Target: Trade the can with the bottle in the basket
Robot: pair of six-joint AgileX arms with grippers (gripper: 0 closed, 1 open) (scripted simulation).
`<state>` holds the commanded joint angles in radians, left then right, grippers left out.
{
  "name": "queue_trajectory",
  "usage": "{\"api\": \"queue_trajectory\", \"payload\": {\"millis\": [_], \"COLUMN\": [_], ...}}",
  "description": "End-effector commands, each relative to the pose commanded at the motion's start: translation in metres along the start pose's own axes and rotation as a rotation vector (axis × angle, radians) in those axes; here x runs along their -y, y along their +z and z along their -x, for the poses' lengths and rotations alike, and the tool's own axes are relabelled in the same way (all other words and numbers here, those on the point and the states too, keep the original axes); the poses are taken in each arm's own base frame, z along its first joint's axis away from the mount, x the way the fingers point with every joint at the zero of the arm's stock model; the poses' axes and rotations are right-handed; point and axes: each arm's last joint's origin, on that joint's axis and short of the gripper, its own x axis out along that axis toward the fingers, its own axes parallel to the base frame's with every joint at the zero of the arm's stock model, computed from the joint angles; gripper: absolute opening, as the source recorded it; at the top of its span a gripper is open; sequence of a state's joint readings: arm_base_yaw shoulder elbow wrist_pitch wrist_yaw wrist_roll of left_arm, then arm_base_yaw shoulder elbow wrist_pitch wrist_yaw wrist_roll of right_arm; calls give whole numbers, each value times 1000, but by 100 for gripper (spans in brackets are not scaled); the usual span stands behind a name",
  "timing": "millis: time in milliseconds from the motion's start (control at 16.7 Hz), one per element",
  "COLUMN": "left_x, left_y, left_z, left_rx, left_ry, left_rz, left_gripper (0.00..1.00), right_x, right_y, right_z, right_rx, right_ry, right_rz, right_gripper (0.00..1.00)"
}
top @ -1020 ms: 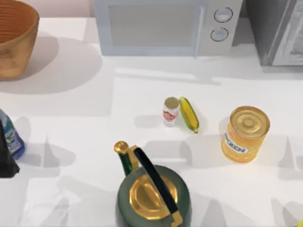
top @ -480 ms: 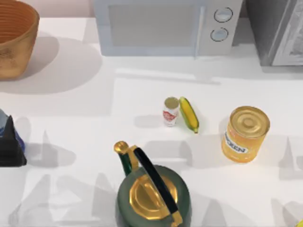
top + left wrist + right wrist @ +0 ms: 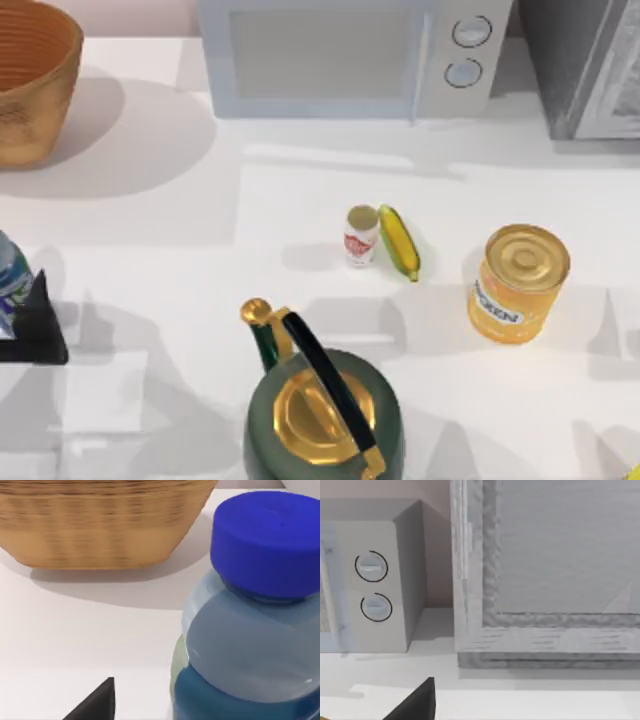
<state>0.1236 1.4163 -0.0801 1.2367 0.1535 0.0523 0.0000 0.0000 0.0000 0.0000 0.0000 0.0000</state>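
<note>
Top view: kettle (image 3: pixel 322 405) at 6 o'clock, can (image 3: pixel 360 236) beside banana (image 3: pixel 399 241); left jaws (image 3: pixel 25 320) at bottle (image 3: pixel 12 280), grip unclear.

White table (image 3: pixel 180 260): basket (image 3: pixel 30 85), microwave (image 3: pixel 350 55), can (image 3: pixel 360 236), banana, orange-yellow can (image 3: pixel 517 284), kettle (image 3: pixel 322 405).

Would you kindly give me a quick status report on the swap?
Left gripper at table's left edge beside the bottle, grip unconfirmed. Can upright mid-table, touching the banana. Basket far left corner. Kettle near front.
</note>
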Motion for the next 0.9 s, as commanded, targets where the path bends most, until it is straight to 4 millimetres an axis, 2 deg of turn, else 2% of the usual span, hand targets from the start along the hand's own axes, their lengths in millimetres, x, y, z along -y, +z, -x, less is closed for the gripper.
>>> {"api": "queue_trajectory", "payload": {"millis": [240,540,600,900], "left_x": [-2,-3,-3,-4], "left_y": [-9,-10,-4,-7], "left_z": [-2,-2,-11,-20], "left_rx": [-28,-32,-10,-33], "left_ry": [3,3,0,3], "left_rz": [4,5,0,5], "left_gripper": [100,100,100,100], "right_x": [0,0,0,0], "right_y": [0,0,0,0], "right_z": [0,0,0,0], "right_rx": [0,0,0,0], "right_ry": [0,0,0,0], "right_rz": [0,0,0,0], "right_gripper": [100,100,100,100]}}
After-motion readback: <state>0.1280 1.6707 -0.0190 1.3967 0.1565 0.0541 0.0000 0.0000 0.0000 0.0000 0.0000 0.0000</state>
